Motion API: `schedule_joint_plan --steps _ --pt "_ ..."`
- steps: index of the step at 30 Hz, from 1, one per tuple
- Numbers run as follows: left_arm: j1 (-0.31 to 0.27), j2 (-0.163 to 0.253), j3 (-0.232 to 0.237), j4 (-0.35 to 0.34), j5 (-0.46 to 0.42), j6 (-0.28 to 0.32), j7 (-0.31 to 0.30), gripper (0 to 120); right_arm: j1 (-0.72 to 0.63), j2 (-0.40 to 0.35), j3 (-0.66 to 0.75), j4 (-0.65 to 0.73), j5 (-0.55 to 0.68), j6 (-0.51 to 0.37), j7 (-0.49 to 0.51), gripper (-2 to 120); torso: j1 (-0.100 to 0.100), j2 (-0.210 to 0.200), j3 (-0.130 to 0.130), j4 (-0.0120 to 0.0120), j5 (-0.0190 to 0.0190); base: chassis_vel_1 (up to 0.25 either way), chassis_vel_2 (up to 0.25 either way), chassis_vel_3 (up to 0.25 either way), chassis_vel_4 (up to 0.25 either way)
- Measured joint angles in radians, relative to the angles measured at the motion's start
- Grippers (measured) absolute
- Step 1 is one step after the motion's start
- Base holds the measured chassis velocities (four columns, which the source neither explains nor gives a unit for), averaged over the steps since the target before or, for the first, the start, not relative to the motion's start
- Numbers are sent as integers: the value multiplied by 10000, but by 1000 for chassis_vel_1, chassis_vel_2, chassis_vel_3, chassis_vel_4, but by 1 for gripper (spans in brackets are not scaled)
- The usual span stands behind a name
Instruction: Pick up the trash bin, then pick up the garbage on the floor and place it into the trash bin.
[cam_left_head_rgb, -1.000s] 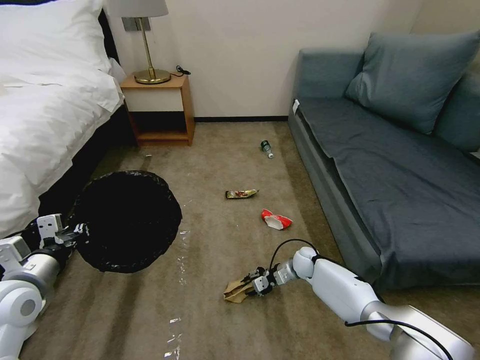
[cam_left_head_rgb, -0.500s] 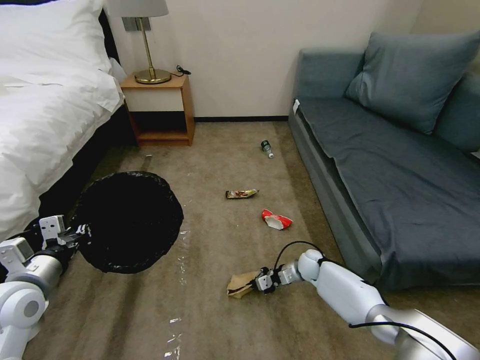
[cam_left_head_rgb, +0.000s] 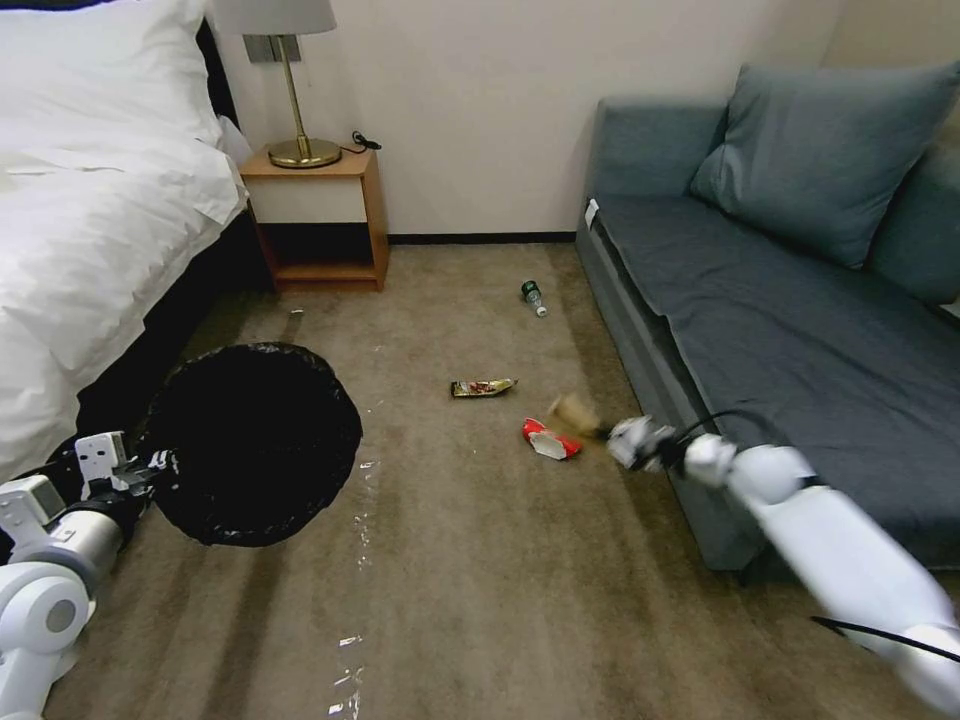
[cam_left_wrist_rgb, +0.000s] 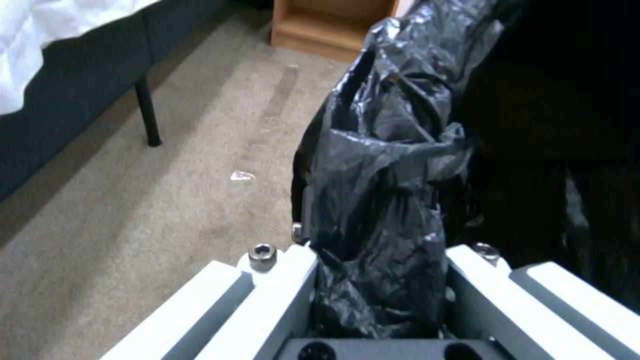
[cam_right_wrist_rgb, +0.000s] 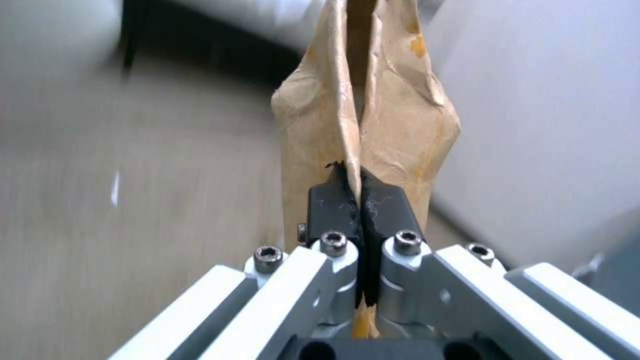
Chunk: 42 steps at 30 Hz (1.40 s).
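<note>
1. The left gripper sits low at the robot's left beside the bed, its jaws clamped on the black bag folded over the rim of the trash bin; in the left wrist view the crinkled liner is bunched between the fingers.
2. On the carpet lie three pieces of garbage — the gold-and-dark snack wrapper, the red-and-white wrapper nearer the robot, and the small bottle farther off by the sofa.
3. The right gripper is raised by the sofa's front edge, just beside the red-and-white wrapper, pinched tight on the crumpled brown paper bag — in the right wrist view the dark pads meet on the paper.
</note>
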Motion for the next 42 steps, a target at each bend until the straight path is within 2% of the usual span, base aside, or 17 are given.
schedule_joint_plan --steps 2,3,5,6,8,9,11,12,13,16,24,32,34,35,37,42 --pt "-41 0 217 72 68 5 -157 0 -432 -427 213 1911 1526 -481 272 0 0 1 1 5 9 0 0 0 0" --pt "-41 0 217 72 68 5 -157 0 -432 -427 213 1911 1526 -481 272 0 0 1 1 5 9 0 0 0 0" --pt "-145 0 474 114 101 40 -482 0 -420 -510 81 3410 2184 -886 531 0 0 1 0 13 4 0 0 0 0" --pt "-145 0 474 114 101 40 -482 0 -420 -510 81 3410 2184 -886 531 0 0 1 0 13 4 0 0 0 0" --pt "-341 5 855 180 192 49 -1318 0 -111 -412 -593 4729 2514 -1340 841 0 0 1 1 18 2 0 0 0 0" --pt "-341 5 855 180 192 49 -1318 0 -111 -412 -593 4729 2514 -1340 841 0 0 1 1 18 2 0 0 0 0" --pt "-526 38 1225 185 70 67 -2239 0 484 -209 -1830 5565 2615 -1745 1258 0 0 1 0 14 0 0 0 0 0" --pt "-526 38 1225 185 70 67 -2239 0 484 -209 -1830 5565 2615 -1745 1258 0 0 1 0 14 0 0 0 0 0" --pt "-605 58 1364 143 -126 142 -2667 0 929 -29 -2895 5698 2557 -1877 1411 0 1 0 2 12 4 0 0 0 0" --pt "-626 78 1466 33 -288 216 -2941 0 1688 339 -4323 5464 2169 -1904 1515 0 0 0 1 15 2 0 0 0 0" --pt "-633 40 1641 23 -254 272 -2893 0 3616 1423 -6513 4557 1869 -1958 1636 0 0 0 2 13 3 0 0 0 0" --pt "-631 -9 1712 -13 -267 262 -2807 0 4594 2198 -7332 3630 1817 -1921 1676 0 0 0 3 9 3 0 0 0 0" --pt "-632 -11 1711 -17 -285 254 -2783 0 4988 2809 -7712 3087 1774 -1904 1723 0 1 0 3 11 4 0 0 0 0" --pt "-632 -11 1711 -17 -285 254 -2783 0 4988 2809 -7712 3087 1774 -1904 1723 0 1 0 3 11 4 0 0 0 0" --pt "-669 -15 1721 -15 -296 244 -2746 0 5234 3505 -8015 2596 1694 -1882 1730 0 0 0 3 16 5 0 0 0 0" --pt "-723 -60 1746 53 -296 235 -2746 0 5333 4153 -8307 2298 1571 -1871 1731 0 1 0 2 14 4 0 0 0 0"
